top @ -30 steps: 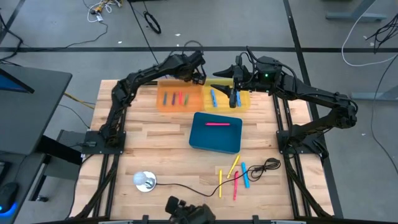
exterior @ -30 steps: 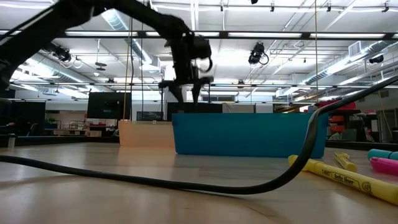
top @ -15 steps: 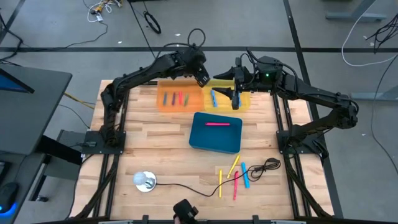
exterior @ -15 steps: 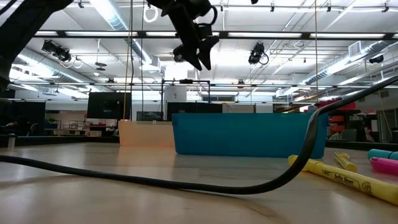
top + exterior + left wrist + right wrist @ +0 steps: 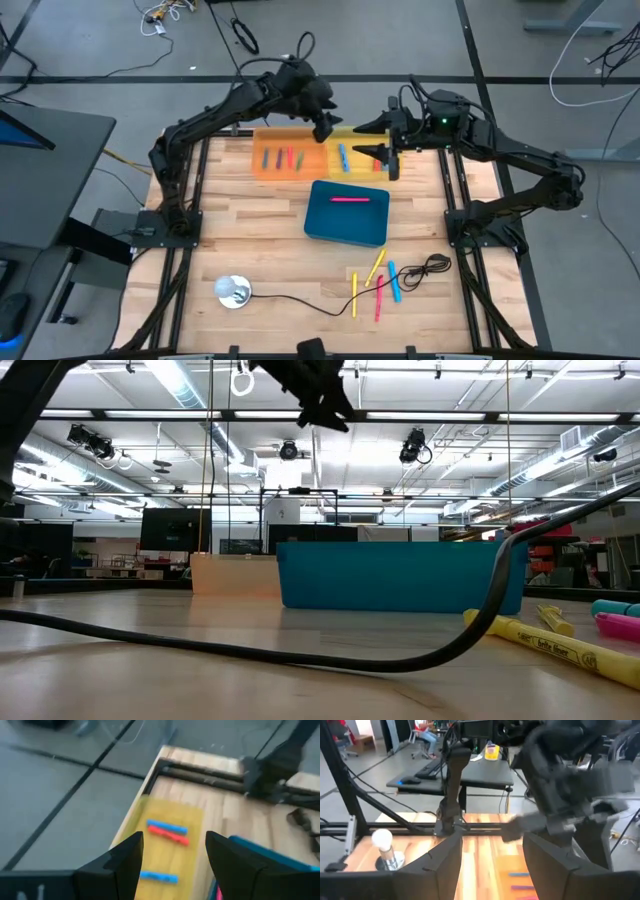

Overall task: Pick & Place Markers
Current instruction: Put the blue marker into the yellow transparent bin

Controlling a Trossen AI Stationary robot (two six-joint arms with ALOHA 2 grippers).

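Several markers (image 5: 376,284) lie loose on the table's near right. One pink marker (image 5: 348,199) lies in the blue bin (image 5: 322,222). More markers lie in the orange tray (image 5: 266,170) and the yellow tray (image 5: 360,150); the left wrist view shows two blue markers (image 5: 167,827) and a red one (image 5: 169,835) there. My left gripper (image 5: 325,127) hangs open, high above the gap between the two trays, with nothing between its fingers (image 5: 131,851). My right gripper (image 5: 386,160) stands open and empty over the yellow tray's right end.
A thin black cable (image 5: 300,300) runs along the table's near side from a small lamp (image 5: 233,291) to a coil (image 5: 430,266) beside the loose markers. In the low view the cable (image 5: 300,655) crosses in front of the blue bin (image 5: 400,575).
My left gripper has risen from just over the orange tray to well above it, shifting toward the yellow tray and rolling at the wrist; it stays open and empty. My right gripper has drawn back a little toward the table's right edge.
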